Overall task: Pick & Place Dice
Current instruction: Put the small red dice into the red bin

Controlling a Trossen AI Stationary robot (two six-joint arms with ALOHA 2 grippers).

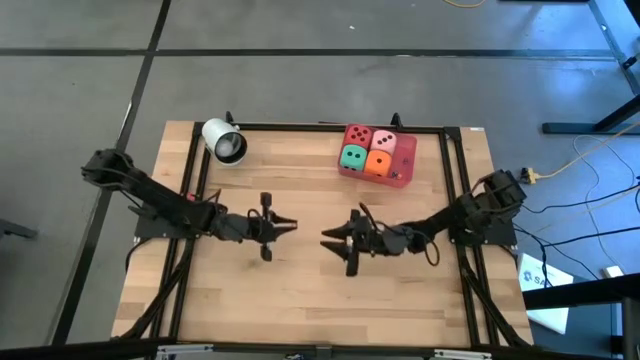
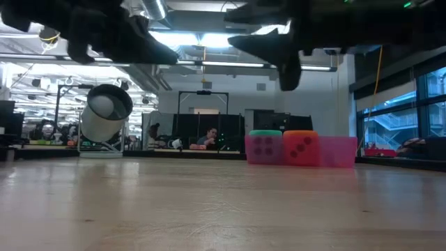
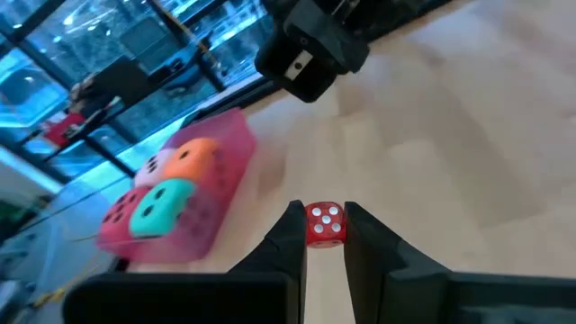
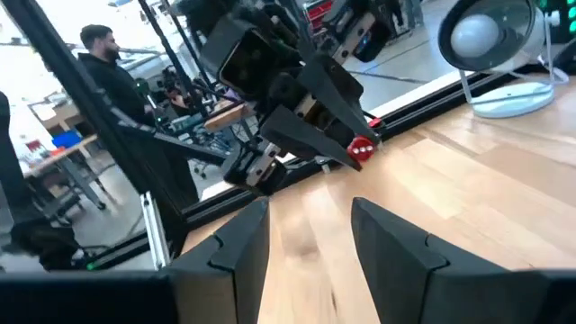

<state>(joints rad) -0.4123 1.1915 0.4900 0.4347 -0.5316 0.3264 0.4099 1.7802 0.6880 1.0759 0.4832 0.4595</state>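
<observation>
- High view: a pale wooden bench [image 1: 300, 290] seen from straight above. Near its far edge sits a flat red tray [image 1: 402, 177] holding four dice in a square: red die [image 1: 358, 136], pink die [image 1: 385, 141], green die [image 1: 352, 157] and orange die [image 1: 378, 163], packed touching one another. A white cylinder [image 1: 224, 141] sits tilted on a small stand near the far left corner, well apart from the tray. The left gripper [image 1: 284, 225] and right gripper [image 1: 332, 240] face each other over the middle of the bench, near each other but not touching.
- Low view: across the bench, the tray [image 2: 338, 152] shows as a pink translucent wall with the green die [image 2: 264, 148] and orange die [image 2: 300, 148] side by side at its front. The white cylinder [image 2: 104, 122] stands tilted on the left. Both arms hang dark above the bench. A person sits in the room far behind.
- Left wrist view: the left gripper [image 3: 326, 229] has its fingers clamped on a small red die [image 3: 325, 223], held above the bench. The tray [image 3: 216, 211] lies beyond, with its dice inside.
- Right wrist view: the right gripper [image 4: 306, 236] has its fingers apart, holding nothing. Ahead, the left gripper [image 4: 362, 144] pinches the small red die [image 4: 362, 149]. The white cylinder [image 4: 490, 36] is beyond; a person [image 4: 108, 72] stands past the bench.
</observation>
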